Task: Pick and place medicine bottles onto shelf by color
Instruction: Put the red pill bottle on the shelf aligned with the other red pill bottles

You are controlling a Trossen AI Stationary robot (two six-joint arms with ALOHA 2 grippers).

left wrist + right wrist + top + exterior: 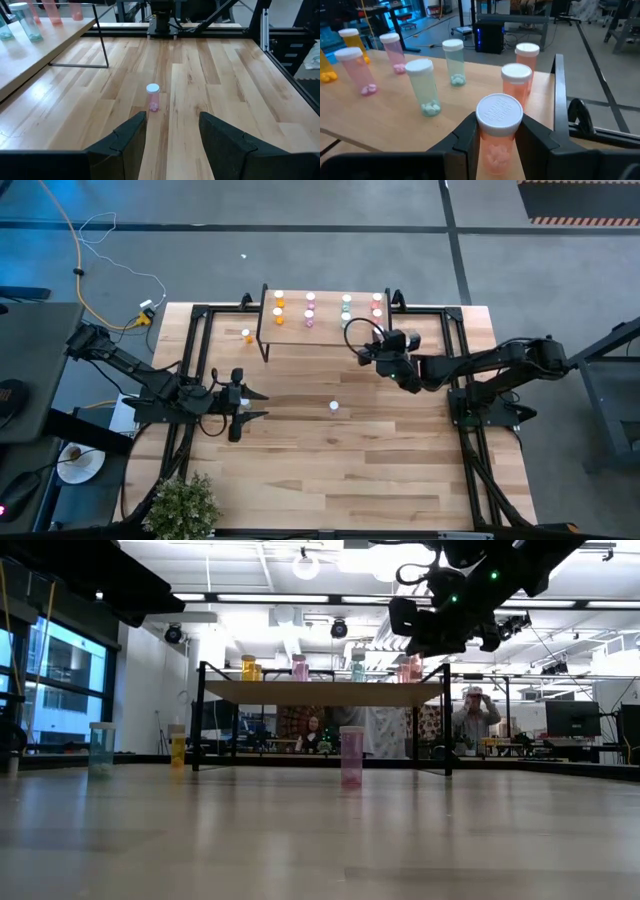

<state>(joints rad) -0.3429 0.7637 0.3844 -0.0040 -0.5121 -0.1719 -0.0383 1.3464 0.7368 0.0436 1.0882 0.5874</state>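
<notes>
The right gripper [496, 137] pinches a red medicine bottle [498, 131] between its two fingers, white cap up. This bottle shows down to its base in the right wrist view, but whether it touches anything below cannot be told. The gripper hangs by the right end of the shelf [325, 330]; from above, the arm hides the held bottle in part.

On the shelf ahead of the held bottle stand two more red bottles [516, 85], two teal-green bottles [423, 87], two pink bottles [357, 70] and two orange ones, one [353, 42] of them partly cut off at the frame edge. In the low view the red bottles show at the shelf's right end, below the dark gripper body.

The left gripper [172, 135] hangs well above the tabletop [400, 460] with its fingers spread apart and nothing between them. Just ahead of it, a pink bottle [153, 97] stands upright on the table, apart from both fingers.

An orange bottle [247, 335] stands on the table beside the shelf's left end. In the low view a teal-green bottle [101, 748] also stands on the table at far left; from above, it shows partly beneath the left gripper.
</notes>
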